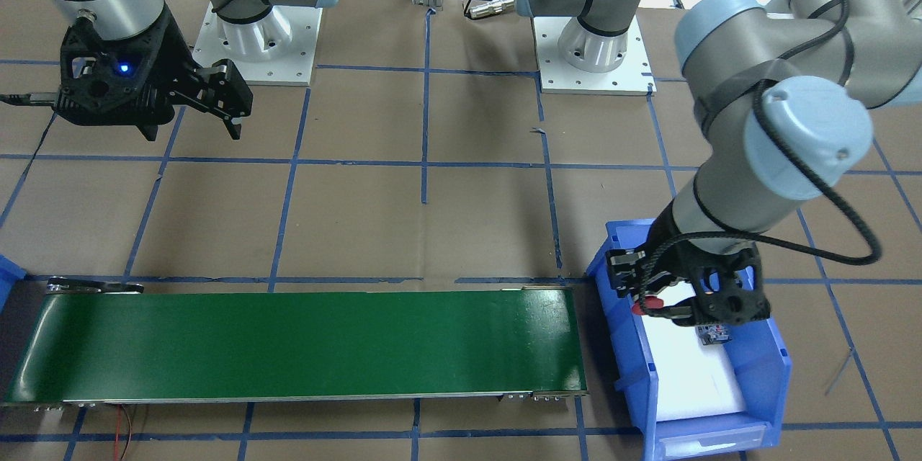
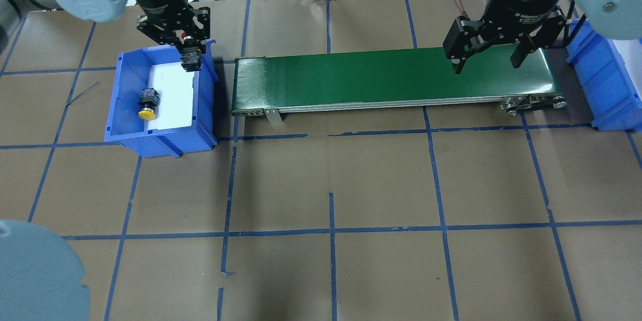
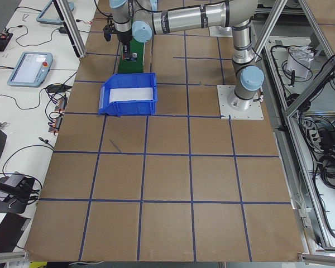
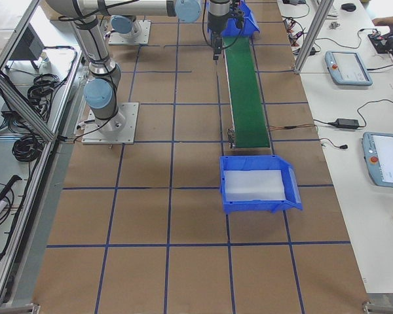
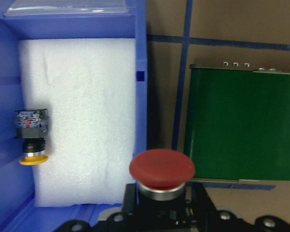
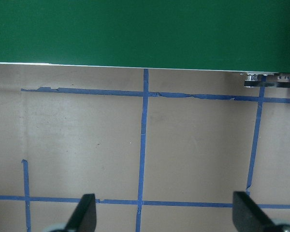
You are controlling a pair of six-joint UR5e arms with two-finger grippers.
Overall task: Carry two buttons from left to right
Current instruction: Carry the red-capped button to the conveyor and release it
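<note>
One red button [image 5: 162,168] sits gripped in the left hand [image 2: 190,54]; the right hand [image 2: 487,64] gapes wide.

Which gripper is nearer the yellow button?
Left. Left gripper, holding the red button, is at the bin with the yellow button; right gripper is far along the belt.

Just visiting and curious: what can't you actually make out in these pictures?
- Yellow button: front-facing view, cap hidden behind the left jaws.
- Red button: left wrist view, body hidden under its cap.
- Right bin: overhead view, cut off by the edge.
</note>
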